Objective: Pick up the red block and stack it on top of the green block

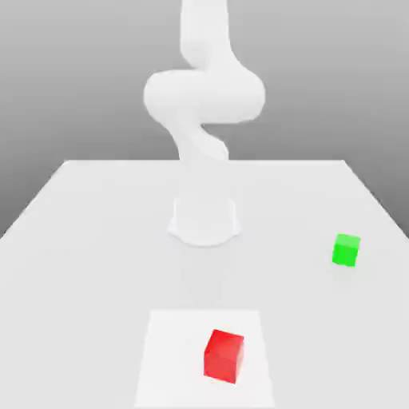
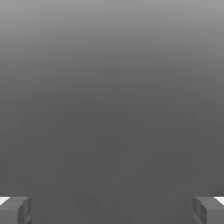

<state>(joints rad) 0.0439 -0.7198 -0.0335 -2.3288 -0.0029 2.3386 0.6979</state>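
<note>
We have the tool (image 2: 112, 211) wide open with nothing between its fingers; the red block (image 1: 224, 356) sits on the white sheet (image 1: 164, 351) on the bench (image 1: 96, 279), turned a little askew; the green block (image 1: 346, 250) rests on the bench over at the exterior view's right, well apart from it. Our first worry is the red block's turn; if we come down without matching the wrist to its faces, the pads may land on an edge, and the block could twist or slip as we close; descending off-centre, we might press a fingertip onto its top or nudge it across the sheet. Later, the carry to the green block is a long one, so a weak grip could let the red one sag; lowering it off-centre, or letting go too high, would probably tip it off; coming in too low would likely knock the green block away.
</note>
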